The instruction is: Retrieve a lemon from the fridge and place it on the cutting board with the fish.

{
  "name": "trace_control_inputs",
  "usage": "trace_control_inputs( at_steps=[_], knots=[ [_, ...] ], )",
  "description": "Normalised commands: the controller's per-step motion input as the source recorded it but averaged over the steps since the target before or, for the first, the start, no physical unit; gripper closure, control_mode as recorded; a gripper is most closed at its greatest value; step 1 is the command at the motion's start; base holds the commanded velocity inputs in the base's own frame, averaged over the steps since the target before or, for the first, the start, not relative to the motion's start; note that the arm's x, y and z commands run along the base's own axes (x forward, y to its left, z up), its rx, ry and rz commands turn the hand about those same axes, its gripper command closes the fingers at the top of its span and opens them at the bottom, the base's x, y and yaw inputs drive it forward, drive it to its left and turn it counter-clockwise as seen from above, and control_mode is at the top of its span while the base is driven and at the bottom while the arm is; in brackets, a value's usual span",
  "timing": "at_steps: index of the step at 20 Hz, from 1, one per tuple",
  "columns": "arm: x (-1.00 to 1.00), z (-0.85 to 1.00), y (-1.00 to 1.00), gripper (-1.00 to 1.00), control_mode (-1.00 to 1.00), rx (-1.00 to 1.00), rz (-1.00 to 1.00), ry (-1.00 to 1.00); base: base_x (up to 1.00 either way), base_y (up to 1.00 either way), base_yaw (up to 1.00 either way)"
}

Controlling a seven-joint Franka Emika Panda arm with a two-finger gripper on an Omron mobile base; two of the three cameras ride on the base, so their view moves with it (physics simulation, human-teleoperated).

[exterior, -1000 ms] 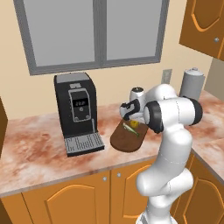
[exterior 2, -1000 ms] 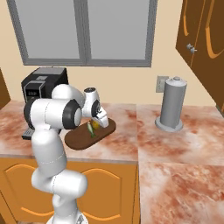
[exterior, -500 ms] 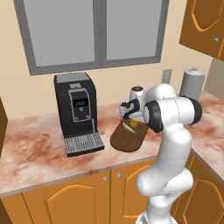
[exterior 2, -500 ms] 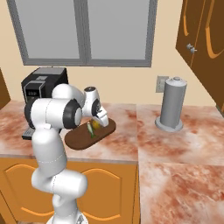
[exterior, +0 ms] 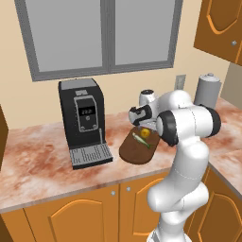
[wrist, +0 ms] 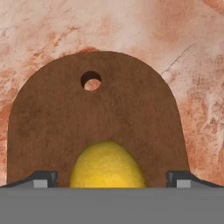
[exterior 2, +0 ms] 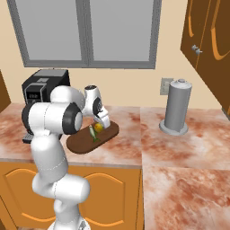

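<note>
One lemon (wrist: pixel 107 165), round and matt yellow, is seen low in the hand view's centre, lying on the single board (wrist: pixel 57 127), a dark wood-grained oval pierced by one round hole. One slender greenish fish (exterior: pixel 141 140) lies beside it in the base views. The jaws (wrist: pixel 112 178) stand wide apart, one tip on either side of the lemon, untouching. The surface (exterior: pixel 38 160) is mottled reddish marble; one black boxy coffee machine (exterior: pixel 83 120) and one grey cylindrical canister (exterior 2: pixel 176 108) are carried on it.
</note>
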Motion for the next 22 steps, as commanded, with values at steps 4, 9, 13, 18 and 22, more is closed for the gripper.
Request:
trace_control_inputs(
  at_steps=[4, 9, 13, 18, 22],
  knots=[
    [-0.08, 0.46, 0.09, -1.0, -1.0, -0.07, -0.03, 0.07, 0.0, 0.0, 0.0],
    [-0.24, 0.36, 0.23, -1.0, -1.0, -0.07, -0.02, 0.22, 0.0, 0.0, 0.0],
    [-0.73, 0.3, 0.07, -1.0, -1.0, 0.0, 0.0, 0.29, 0.0, 0.0, 0.0],
    [-1.0, 0.23, -0.06, -1.0, -1.0, 0.08, 0.06, 0.05, 0.0, 0.0, 0.0],
    [-1.0, 0.5, -0.03, -1.0, -1.0, 0.12, 0.14, -0.25, 0.0, 0.0, 0.0]
  ],
)
